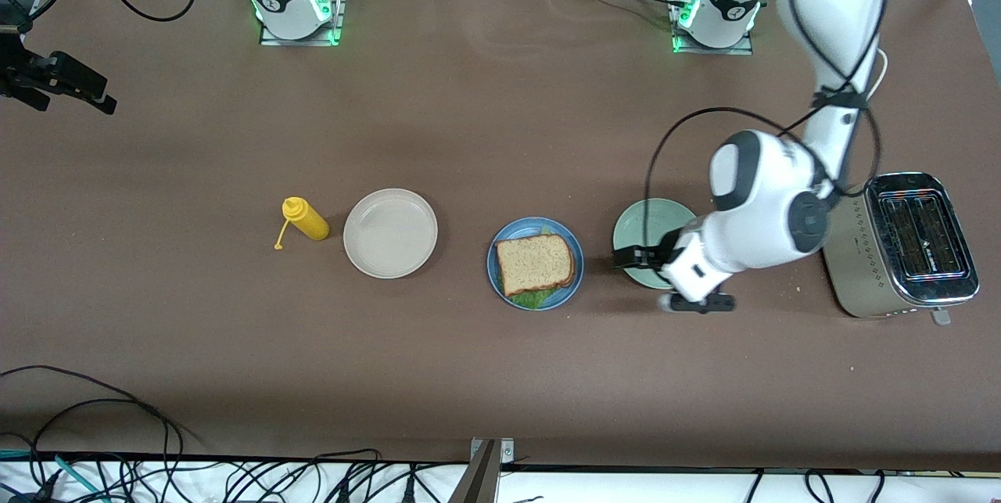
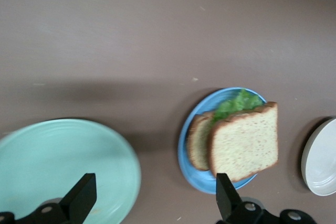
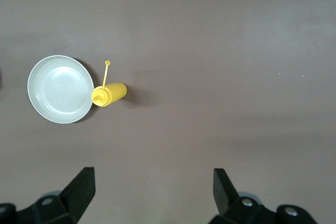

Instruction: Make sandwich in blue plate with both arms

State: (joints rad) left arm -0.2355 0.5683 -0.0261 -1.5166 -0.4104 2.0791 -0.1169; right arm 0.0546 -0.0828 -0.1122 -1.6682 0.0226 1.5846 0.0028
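The right gripper hangs wide open and empty at the right arm's end of the table; that arm waits. Under it lie only the yellow mustard bottle and the beige plate, well apart from the sandwich. The sandwich sits complete on the blue plate, top slice slightly askew, lettuce peeking out. The left gripper, over the pale green plate just beside, is fully open and holds nothing. I judge the task finished; bare table is around for retreat, the toaster beside its elbow.

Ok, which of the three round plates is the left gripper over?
The pale green plate, toward the left arm's end. The open left gripper hangs over it, empty.
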